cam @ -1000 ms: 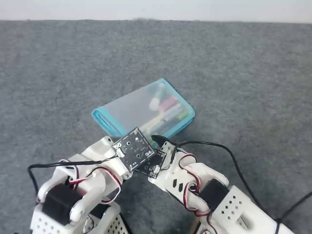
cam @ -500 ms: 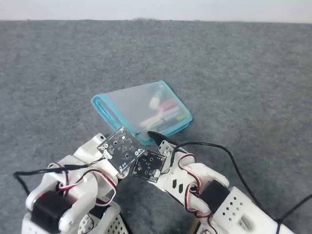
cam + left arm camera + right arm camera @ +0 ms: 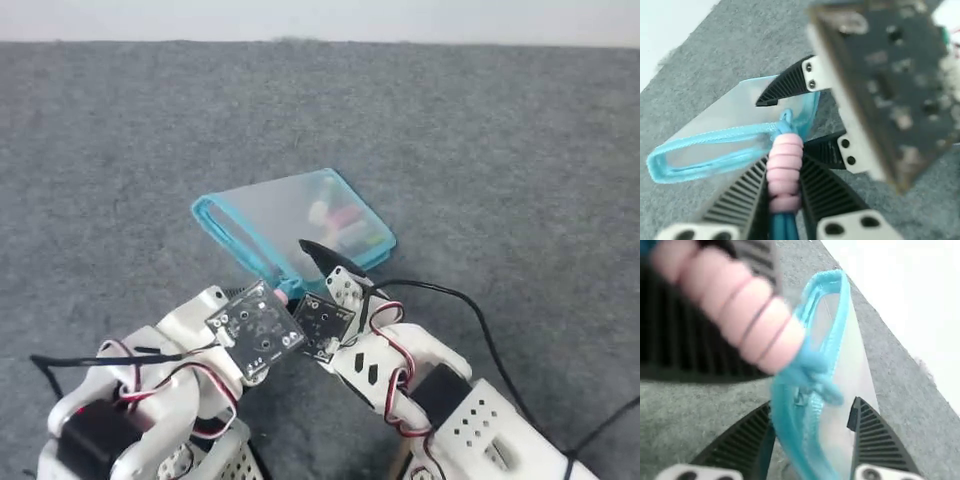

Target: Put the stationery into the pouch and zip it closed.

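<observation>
Left gripper (image 3: 784, 159) pinched tight on the pink zip pull (image 3: 784, 186) at the pouch's 6 o'clock corner. Pouch (image 3: 275, 212) lies mid-table (image 3: 500, 130) with the stationery (image 3: 345, 225) already inside, toward its 3 o'clock end. The zip mouth looks open along the edge running to 10 o'clock, so zipping seems barely begun. Right gripper (image 3: 812, 407) is still partly open around the pouch end beside the pull, not clamped on it.

White plastic arms (image 3: 480, 425) x2: blk servos (image 3: 435, 392), red/white/blk cables (image 3: 385, 345), square dark circuit boards (image 3: 255, 330), ribbed blk fingers (image 3: 737, 197), silver screws (image 3: 810, 84).
</observation>
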Robot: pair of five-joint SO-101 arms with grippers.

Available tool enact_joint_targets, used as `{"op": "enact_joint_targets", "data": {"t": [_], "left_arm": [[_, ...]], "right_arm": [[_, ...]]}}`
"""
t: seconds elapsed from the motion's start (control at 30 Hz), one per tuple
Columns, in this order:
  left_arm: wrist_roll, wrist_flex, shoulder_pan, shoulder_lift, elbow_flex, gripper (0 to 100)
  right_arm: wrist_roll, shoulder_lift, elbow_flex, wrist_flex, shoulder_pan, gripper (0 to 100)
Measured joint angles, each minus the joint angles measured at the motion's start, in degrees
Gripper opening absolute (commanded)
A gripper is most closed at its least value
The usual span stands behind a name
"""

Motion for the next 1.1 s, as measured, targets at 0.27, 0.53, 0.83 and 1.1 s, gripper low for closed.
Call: {"op": "enact_joint_targets", "data": {"t": [0.27,0.53,0.83,1.1], "left_arm": [[0.0,0.2,1.1,-0.1,0.7,1],[-0.1,-4.9,-9.1,0.4,5.3,1],[-0.1,-22.3,-35.6,0.7,21.6,1],[-0.2,-35.3,-46.2,0.7,33.8,1]], "right_arm": [[0.9,0.0,0.0,-0.5,4.2,0.6],[4.6,-1.1,-0.5,9.3,4.3,0.6],[4.5,-1.1,-0.7,10.4,4.4,0.6],[4.6,0.0,0.0,13.5,5.1,0.7]]}}
